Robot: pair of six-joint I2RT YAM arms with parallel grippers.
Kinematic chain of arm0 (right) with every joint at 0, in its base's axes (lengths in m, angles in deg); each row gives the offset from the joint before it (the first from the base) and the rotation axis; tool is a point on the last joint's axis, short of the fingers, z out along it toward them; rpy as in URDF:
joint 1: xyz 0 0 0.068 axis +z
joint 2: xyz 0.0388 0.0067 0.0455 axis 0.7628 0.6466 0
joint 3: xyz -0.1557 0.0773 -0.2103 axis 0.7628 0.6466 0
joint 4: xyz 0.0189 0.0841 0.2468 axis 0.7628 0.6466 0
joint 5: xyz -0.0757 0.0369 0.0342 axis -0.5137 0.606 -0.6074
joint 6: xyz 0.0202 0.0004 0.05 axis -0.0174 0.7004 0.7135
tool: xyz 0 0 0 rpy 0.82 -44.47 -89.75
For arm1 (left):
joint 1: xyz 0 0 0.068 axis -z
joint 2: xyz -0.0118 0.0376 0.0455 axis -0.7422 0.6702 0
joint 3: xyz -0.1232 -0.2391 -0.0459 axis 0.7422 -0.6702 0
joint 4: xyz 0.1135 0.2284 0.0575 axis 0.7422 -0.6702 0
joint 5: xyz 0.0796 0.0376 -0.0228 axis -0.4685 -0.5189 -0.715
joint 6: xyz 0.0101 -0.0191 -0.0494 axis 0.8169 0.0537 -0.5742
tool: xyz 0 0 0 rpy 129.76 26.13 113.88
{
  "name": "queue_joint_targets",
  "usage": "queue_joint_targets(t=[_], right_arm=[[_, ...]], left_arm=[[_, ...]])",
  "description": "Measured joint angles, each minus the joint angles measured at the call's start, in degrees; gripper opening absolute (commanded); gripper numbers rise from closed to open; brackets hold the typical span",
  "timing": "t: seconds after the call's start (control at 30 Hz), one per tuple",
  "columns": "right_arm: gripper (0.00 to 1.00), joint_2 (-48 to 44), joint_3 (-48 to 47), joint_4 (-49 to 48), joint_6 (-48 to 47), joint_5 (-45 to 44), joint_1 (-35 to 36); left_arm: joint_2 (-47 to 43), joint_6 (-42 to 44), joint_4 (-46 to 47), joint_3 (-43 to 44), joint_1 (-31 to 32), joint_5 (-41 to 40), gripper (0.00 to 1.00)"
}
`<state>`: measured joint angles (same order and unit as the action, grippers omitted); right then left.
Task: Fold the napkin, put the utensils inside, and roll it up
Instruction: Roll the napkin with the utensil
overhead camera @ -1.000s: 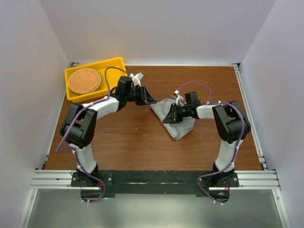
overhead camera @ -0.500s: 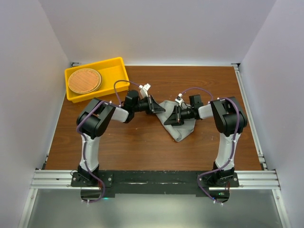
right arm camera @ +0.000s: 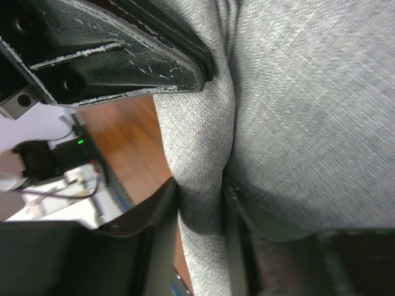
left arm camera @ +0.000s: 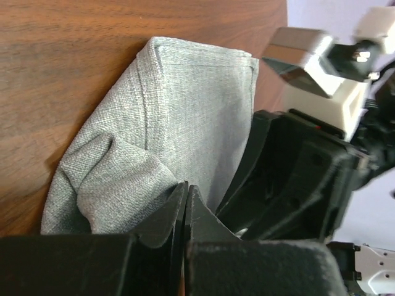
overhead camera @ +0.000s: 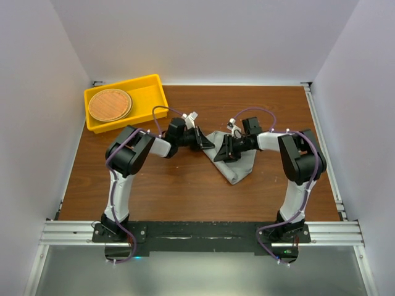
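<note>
**Both claws meet at the napkin's left edge**

We see the bench [overhead camera: 173,185] carrying the napkin [overhead camera: 237,166], which lies crumpled right of centre. It is well apart from the tray [overhead camera: 151,92] in the far left corner, where the disc [overhead camera: 109,105] lies. Our right claw [overhead camera: 219,154] pinches a raised fold of the napkin between its jaws. Our left claw [overhead camera: 207,143] is closed, pressed against bunched cloth. We cannot tell whether it has caught any.
</note>
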<state>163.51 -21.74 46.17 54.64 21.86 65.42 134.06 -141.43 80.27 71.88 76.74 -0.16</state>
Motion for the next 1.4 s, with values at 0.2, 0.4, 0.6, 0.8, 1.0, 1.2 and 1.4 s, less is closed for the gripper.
queue_joint_targets(t=[0.2,0.4,0.6,0.8,1.0,1.2,1.4], right_arm=[[0.55,-5.53,-2.93,11.58,-5.22,-11.87,2.12],[0.52,-14.95,-0.13,18.97,-8.44,-23.41,6.01],[0.37,-22.97,7.98,19.47,-8.37,-31.89,9.99],[0.37,-24.09,7.91,20.41,-7.02,-37.46,11.04],[0.61,-26.4,2.99,23.52,-7.5,-41.29,12.63],[0.66,-18.14,-5.75,22.84,-10.56,-47.15,18.88],[0.65,-5.25,-15.02,21.46,-12.02,-54.71,24.48]], left_arm=[[0.0,1.4,-3.39,1.27,0.13,-0.44,0.0],[0.0,2.12,-5.86,2.4,0.13,-0.31,0.0],[0.0,3.15,-9.01,3.89,0.15,0.11,0.0],[0.0,3.58,-12.52,5.53,0.15,0.15,0.0],[0.0,4.52,-15.74,6.95,0.15,0.35,0.0],[0.0,5.38,-18.95,8.39,0.15,0.52,0.0],[0.0,5.95,-19.85,8.7,0.15,0.63,0.0]])
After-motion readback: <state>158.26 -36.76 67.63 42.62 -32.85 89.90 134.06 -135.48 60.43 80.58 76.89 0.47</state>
